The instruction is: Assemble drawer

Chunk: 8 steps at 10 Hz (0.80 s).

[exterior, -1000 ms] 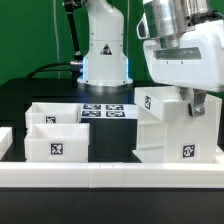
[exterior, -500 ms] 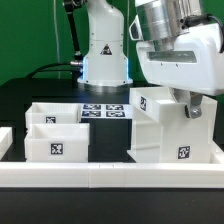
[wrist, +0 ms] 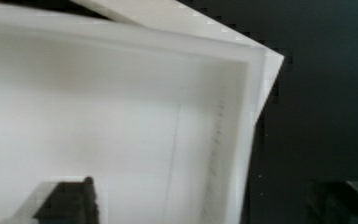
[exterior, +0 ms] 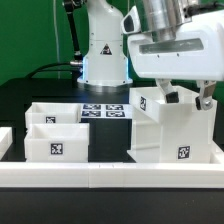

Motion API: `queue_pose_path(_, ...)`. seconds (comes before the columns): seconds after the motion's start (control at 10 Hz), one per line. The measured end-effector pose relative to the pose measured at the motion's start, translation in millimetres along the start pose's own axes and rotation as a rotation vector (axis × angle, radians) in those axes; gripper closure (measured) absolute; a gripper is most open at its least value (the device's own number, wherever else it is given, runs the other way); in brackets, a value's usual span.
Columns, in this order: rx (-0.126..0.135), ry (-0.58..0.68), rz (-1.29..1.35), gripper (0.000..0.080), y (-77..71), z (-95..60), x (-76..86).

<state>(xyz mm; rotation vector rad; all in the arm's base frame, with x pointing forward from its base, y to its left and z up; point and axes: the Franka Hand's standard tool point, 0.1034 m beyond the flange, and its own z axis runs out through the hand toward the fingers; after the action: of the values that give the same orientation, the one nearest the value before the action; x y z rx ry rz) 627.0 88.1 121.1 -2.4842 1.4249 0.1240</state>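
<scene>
The drawer's tall white box housing (exterior: 170, 130) stands at the exterior view's right, tags on its top and front. Two small white trays stand at the left, one behind (exterior: 52, 112) and one in front (exterior: 55, 142). My gripper (exterior: 185, 98) hangs over the housing's top, open, with a finger (exterior: 205, 100) on either side of one upper wall. In the wrist view the gripper (wrist: 206, 200) straddles that white wall (wrist: 238, 130). The dark fingertips (wrist: 66, 200) stand well apart from it. Nothing is held.
The marker board (exterior: 105, 110) lies flat behind the trays, in front of the robot base (exterior: 103, 50). A long low white rail (exterior: 110, 175) runs along the front. Another white piece (exterior: 4, 140) shows at the left edge.
The gripper has moved left and a little up over the housing. The housing has shifted slightly left. The trays have not moved.
</scene>
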Motion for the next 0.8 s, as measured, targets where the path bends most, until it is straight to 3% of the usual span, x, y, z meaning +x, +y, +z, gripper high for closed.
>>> queue_pose_path(0.1,0.007,0.0,-0.083,0.0167,-0.3,-12.2,-0.3)
queue_pose_path(0.4,0.014,0.003,-0.306,0.015,11.8,-39.6,5.3)
queue_pose_path(0.8,0.006,0.002,-0.366,0.015,15.1,-36.0,5.1)
